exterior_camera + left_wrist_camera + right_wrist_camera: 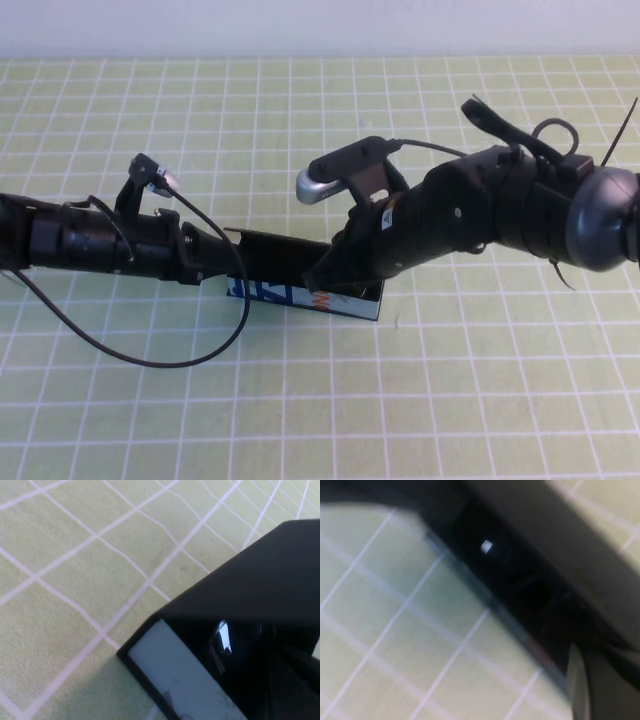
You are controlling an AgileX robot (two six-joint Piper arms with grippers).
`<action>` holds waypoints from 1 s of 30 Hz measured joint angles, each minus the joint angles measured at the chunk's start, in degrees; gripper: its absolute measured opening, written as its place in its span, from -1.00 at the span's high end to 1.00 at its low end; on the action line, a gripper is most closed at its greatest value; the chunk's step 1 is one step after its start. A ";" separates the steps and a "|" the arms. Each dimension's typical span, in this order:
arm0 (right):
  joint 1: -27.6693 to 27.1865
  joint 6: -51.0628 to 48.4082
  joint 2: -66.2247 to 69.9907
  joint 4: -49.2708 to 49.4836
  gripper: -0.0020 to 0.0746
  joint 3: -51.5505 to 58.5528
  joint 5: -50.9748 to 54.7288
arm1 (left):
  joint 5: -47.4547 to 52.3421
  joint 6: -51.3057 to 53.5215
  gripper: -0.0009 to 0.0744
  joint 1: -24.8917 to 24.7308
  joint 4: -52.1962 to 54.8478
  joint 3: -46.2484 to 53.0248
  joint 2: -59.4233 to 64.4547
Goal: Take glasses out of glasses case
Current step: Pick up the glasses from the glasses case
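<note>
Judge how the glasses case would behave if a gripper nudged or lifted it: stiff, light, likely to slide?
The glasses case looks flat-walled and boxy, so probably stiff. Its matte lid probably makes it less slippery to grip. Nothing visibly anchors it, so a nudge may slide it. The left gripper and right gripper sit at its opposite ends.

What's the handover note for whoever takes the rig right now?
Left gripper: at the left end of the glasses case, by the raised lid; its tip is hidden against the case.
Right gripper: down at the case's right half, tip hidden inside or just over the opening.
The case sits mid-table on the green grid mat, lid up, light-blue printed side facing the camera.
Glasses: only a glossy dark lens shows inside the case in the left wrist view, so they look to be inside.
Done: case open. Left: grasp the glasses, lift them out, set them on the mat.
</note>
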 joint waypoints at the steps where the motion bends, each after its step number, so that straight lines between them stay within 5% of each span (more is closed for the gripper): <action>1: -0.58 0.26 0.29 0.00 0.99 -0.57 -0.12 | 0.22 0.00 0.99 0.00 0.00 0.00 0.00; 30: -8.67 0.78 19.15 2.40 0.99 -25.65 13.02 | 3.96 -0.34 0.99 0.00 1.70 0.00 0.11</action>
